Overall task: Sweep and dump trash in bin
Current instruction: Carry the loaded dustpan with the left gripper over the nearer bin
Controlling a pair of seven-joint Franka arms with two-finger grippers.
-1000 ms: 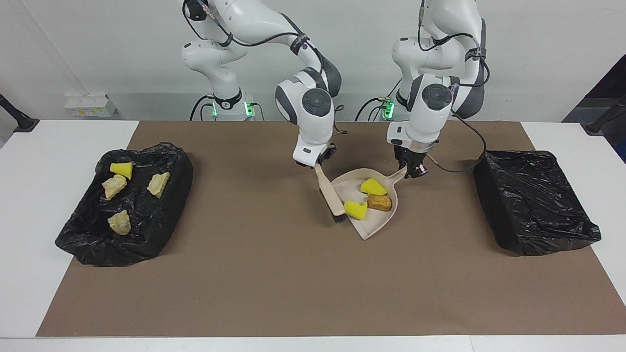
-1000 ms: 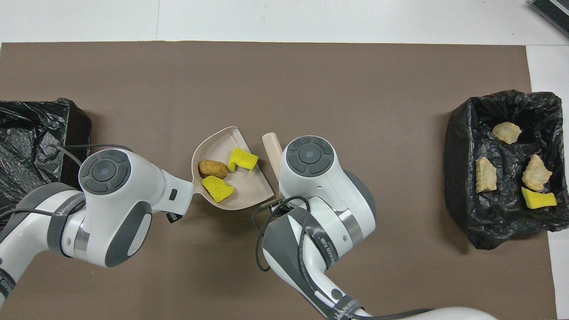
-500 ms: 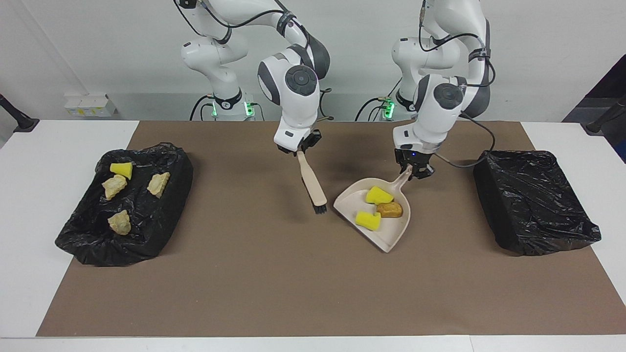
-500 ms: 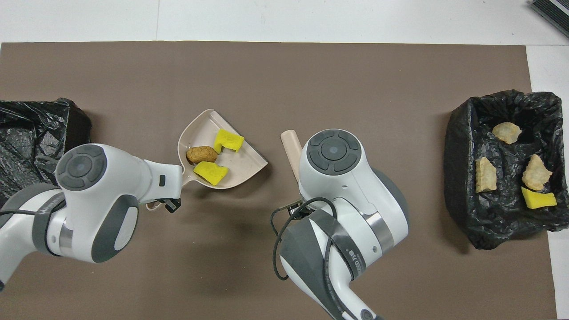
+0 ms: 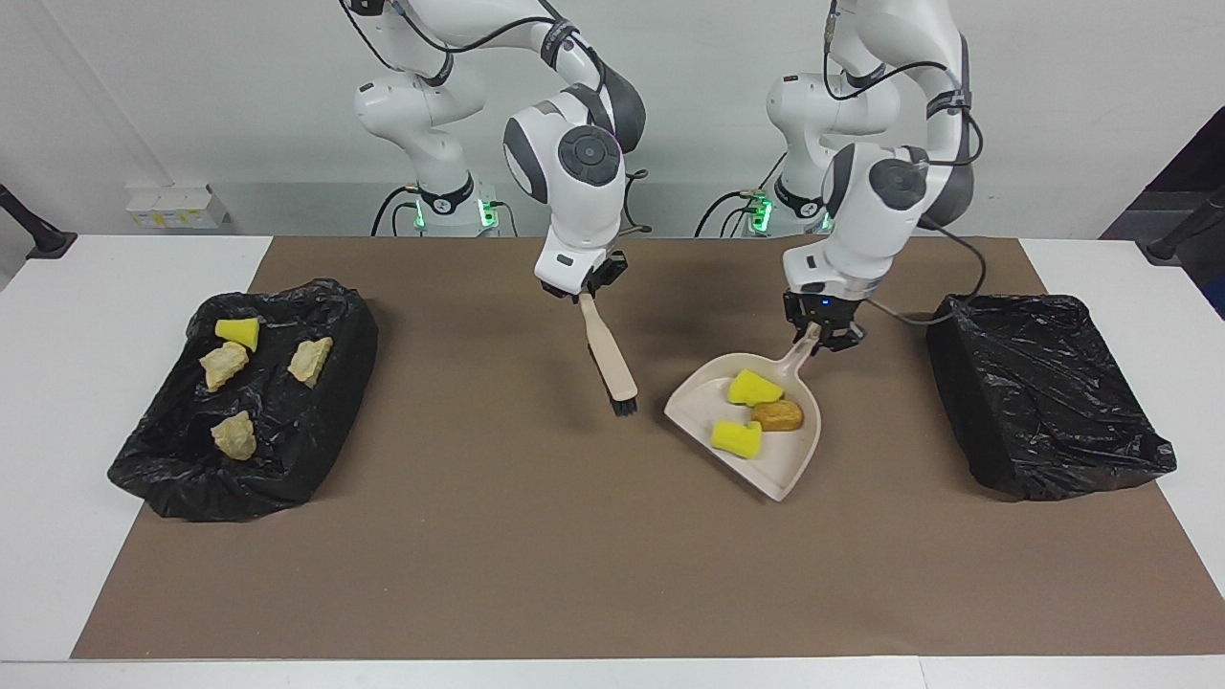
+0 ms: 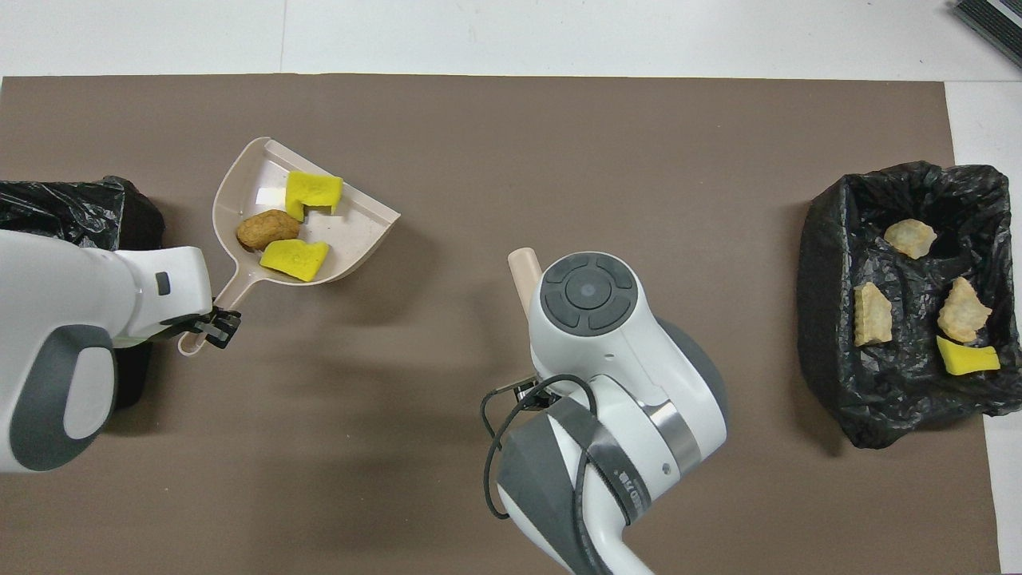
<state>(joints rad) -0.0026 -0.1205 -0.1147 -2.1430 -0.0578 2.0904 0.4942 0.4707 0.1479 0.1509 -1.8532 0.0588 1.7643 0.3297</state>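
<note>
Since a second ago we have carried the dustpan [image 5: 756,421] toward the empty bin [image 5: 1043,392], and the brush [image 5: 605,356] has lifted clear. Our left end effector [image 5: 821,335] is clamped on the dustpan's handle; below it the pan holds two yellow sponge pieces [image 5: 737,436] and a brown nugget [image 5: 777,414]. Our right end effector [image 5: 586,287] grips the brush, moving it. Next, we judge, comes travel over that bin, then tipping.

Dustpan and brush lifted apart

The left gripper [image 5: 821,335] has carried the loaded dustpan [image 5: 780,459] toward its end's bin [image 5: 1043,402]; the right gripper [image 5: 586,292] raised the brush [image 5: 611,364] away.
</note>
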